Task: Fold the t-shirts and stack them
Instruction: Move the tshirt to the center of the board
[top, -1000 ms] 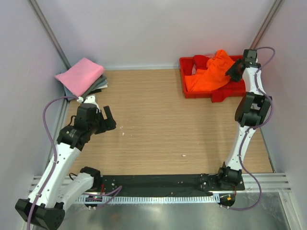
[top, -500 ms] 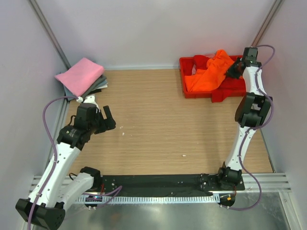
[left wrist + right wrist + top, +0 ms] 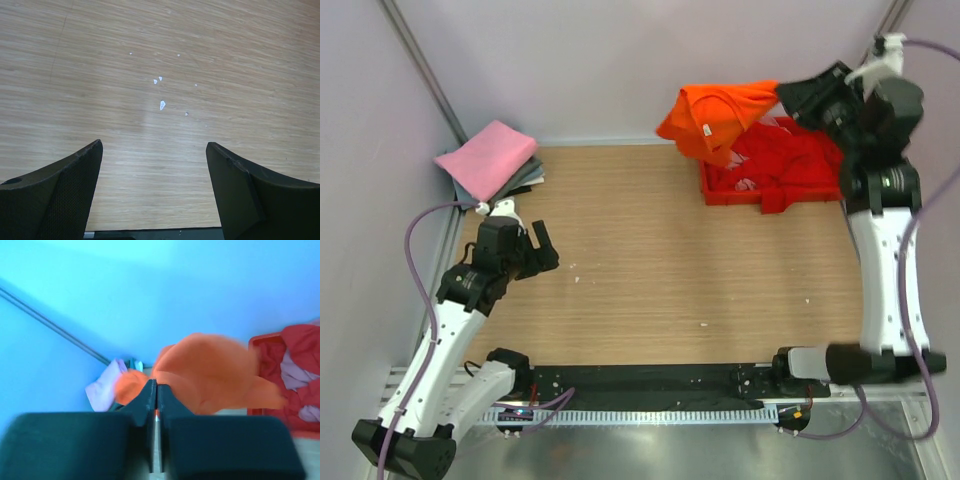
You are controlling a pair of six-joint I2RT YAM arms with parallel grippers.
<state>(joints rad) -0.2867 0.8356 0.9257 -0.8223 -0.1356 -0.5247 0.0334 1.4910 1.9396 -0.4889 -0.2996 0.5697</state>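
My right gripper (image 3: 788, 100) is shut on the bright orange t-shirt (image 3: 715, 115) and holds it in the air, high above the left end of the red tray (image 3: 706, 176). In the right wrist view the orange t-shirt (image 3: 210, 372) hangs blurred beyond the closed jaws of the gripper (image 3: 156, 385). A red t-shirt (image 3: 790, 160) lies crumpled in the tray. A folded pink t-shirt (image 3: 488, 158) lies on a grey one (image 3: 528, 177) at the back left. My left gripper (image 3: 545, 248) is open and empty above bare wood (image 3: 160, 145).
The wooden table (image 3: 650, 260) has small white specks (image 3: 161, 104) near my left gripper. Walls close the back and both sides. A black strip and metal rail run along the near edge (image 3: 660, 385).
My right arm has swung up and left, lifting the orange t-shirt out of the red tray and baring the red t-shirt. The left arm has barely moved.
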